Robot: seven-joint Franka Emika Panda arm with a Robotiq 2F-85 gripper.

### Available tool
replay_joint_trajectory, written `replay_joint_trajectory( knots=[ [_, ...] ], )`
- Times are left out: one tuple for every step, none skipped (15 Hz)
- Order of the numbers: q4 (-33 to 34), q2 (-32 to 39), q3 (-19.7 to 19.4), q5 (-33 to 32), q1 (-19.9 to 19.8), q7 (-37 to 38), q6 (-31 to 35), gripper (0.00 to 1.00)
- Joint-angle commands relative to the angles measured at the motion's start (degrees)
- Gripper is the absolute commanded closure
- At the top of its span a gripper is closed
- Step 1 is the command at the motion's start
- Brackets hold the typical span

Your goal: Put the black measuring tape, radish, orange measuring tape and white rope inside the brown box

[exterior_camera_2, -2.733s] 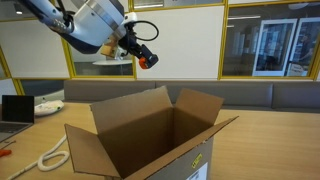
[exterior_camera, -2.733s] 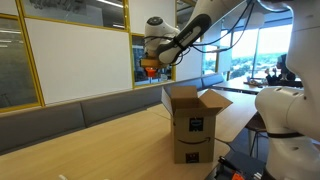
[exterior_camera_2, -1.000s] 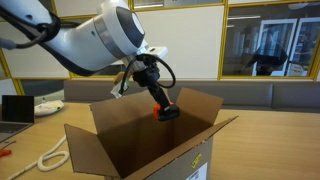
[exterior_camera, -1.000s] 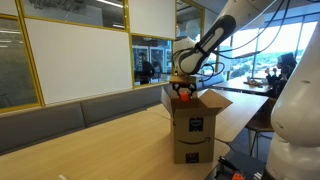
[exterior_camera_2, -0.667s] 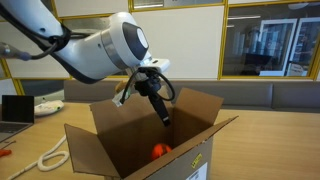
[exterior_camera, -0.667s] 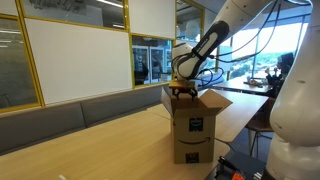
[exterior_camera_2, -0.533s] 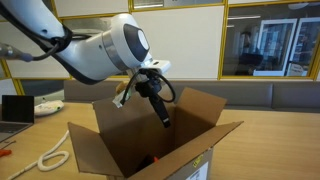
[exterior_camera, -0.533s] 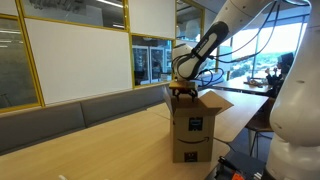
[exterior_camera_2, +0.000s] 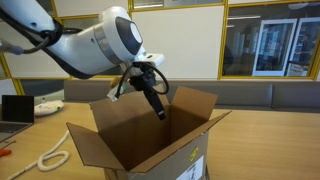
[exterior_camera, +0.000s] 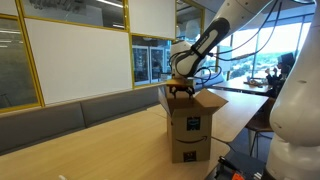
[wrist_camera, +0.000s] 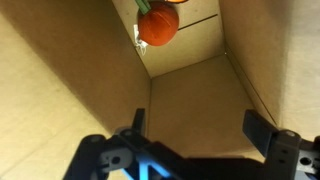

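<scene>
The brown box (exterior_camera: pixel 190 128) stands open on the wooden table, with its flaps spread, and shows in both exterior views (exterior_camera_2: pixel 92 150). My gripper (exterior_camera_2: pixel 160 112) hangs in the box's opening, open and empty; it also shows in an exterior view (exterior_camera: pixel 180 90). The wrist view looks down into the box (wrist_camera: pixel 70 70) between my spread fingers (wrist_camera: pixel 262 128). The radish (wrist_camera: pixel 158 25), reddish-orange and round with a green stalk, lies on the box floor. A bit of orange (wrist_camera: pixel 172 2) shows at the frame's top edge beside it. The white rope (exterior_camera_2: pixel 50 156) lies on the table beside the box. The black measuring tape is out of view.
A laptop (exterior_camera_2: pixel 12 108) and a white object (exterior_camera_2: pixel 48 105) sit on the table beyond the rope. A grey bench (exterior_camera: pixel 70 110) runs along the glass wall behind the table. A white robot body (exterior_camera: pixel 298 120) stands close by the table's end.
My gripper came down over the box holding a small reddish item, opened and let it drop inside. The gripper has since risen a little and stays open.
</scene>
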Motion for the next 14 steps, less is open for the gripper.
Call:
replay_joint_trajectory(
  knots=[
    [-1.58,-6.38,3.67,-1.78,-0.08,-0.40,-0.39,0.00],
    [-1.73,-7.58,4.70,-1.82,-0.01,-0.61,-0.65,0.00],
    [-1.96,-8.87,5.88,-1.98,0.12,-0.75,-0.74,0.00],
    [-2.10,-10.08,7.00,-1.79,0.29,-0.98,-0.84,0.00],
    [-2.39,-11.35,8.36,-1.73,0.61,-1.19,-0.98,0.00],
    [-2.73,-12.42,9.44,-0.82,1.20,-2.08,-0.88,0.00],
    [-3.21,-13.36,10.50,0.36,2.08,-3.20,-0.58,0.00],
    [-3.54,-13.94,11.67,0.92,2.71,-3.77,-0.33,0.00],
    [-4.01,-14.31,12.78,1.76,3.68,-4.44,0.12,0.00],
    [-4.28,-14.52,13.76,2.57,4.57,-5.13,0.31,0.00],
    [-4.44,-14.28,14.82,3.69,5.65,-5.70,0.58,0.00],
    [-4.66,-14.22,15.73,4.77,6.67,-6.50,0.66,0.00],
    [-4.70,-13.76,16.54,5.95,7.73,-7.25,0.86,0.00],
    [-4.82,-13.05,17.41,7.07,8.68,-7.87,1.16,0.00]
  ],
)
